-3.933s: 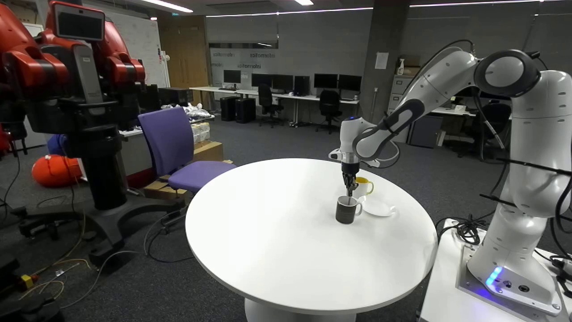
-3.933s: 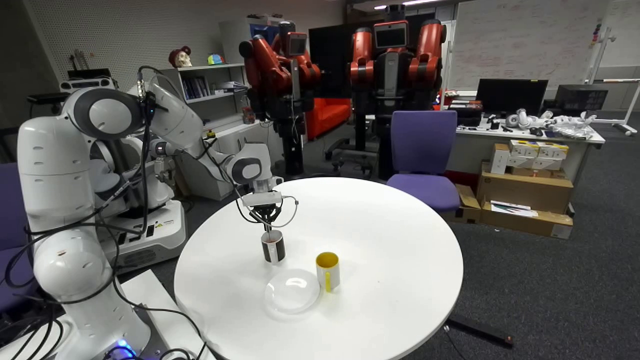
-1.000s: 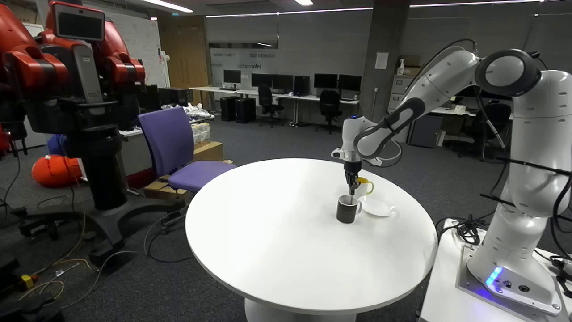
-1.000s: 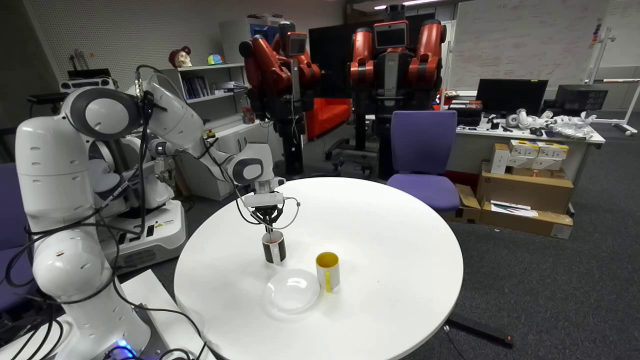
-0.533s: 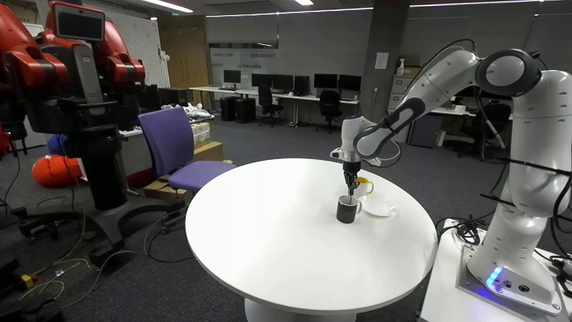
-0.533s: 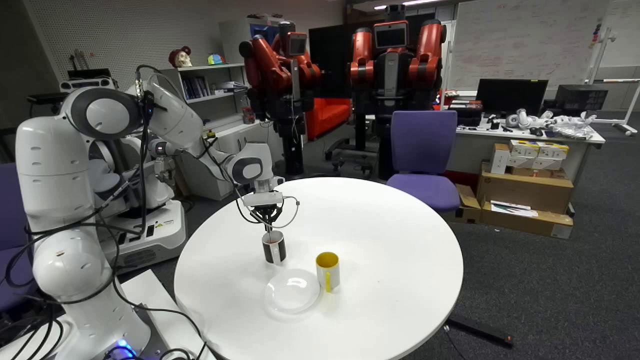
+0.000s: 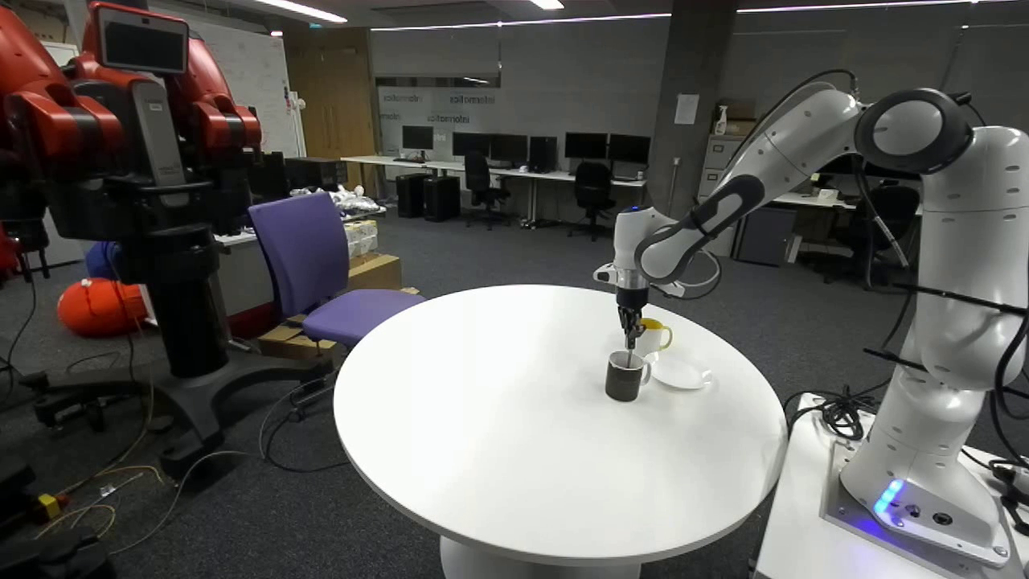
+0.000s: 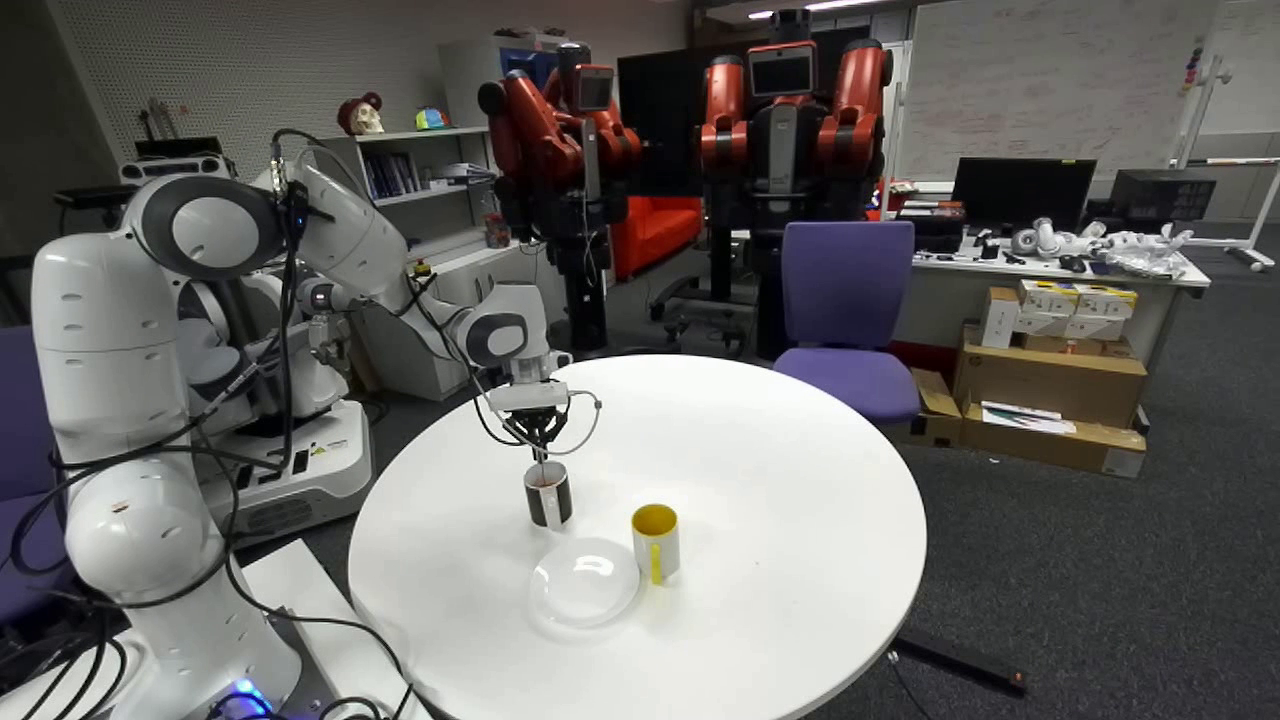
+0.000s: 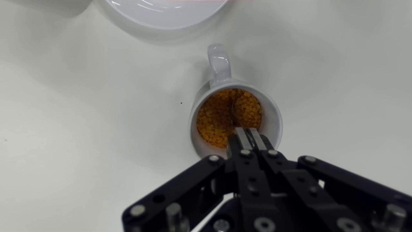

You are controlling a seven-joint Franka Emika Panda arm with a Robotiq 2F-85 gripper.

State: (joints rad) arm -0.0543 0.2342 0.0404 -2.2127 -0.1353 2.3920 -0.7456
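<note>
My gripper points down over a dark and white mug on the round white table. In the wrist view the fingertips are closed on a thin metal handle, likely of a spoon. Its lower end reaches into the mug, among small orange grains; its tip is hard to make out. The mug stands upright, and its handle points toward a white plate. In an exterior view the gripper is just above the mug's rim, and the thin handle runs down inside.
A white mug with yellow inside and handle stands beside the plate; in an exterior view this mug is partly behind the gripper. The round table's edge and a purple chair are also in view.
The gripper has shifted a few pixels with the thin handle inside the mug, most recently slightly left and up in an exterior view. The mug has barely moved; the plate and yellow mug are unchanged.
</note>
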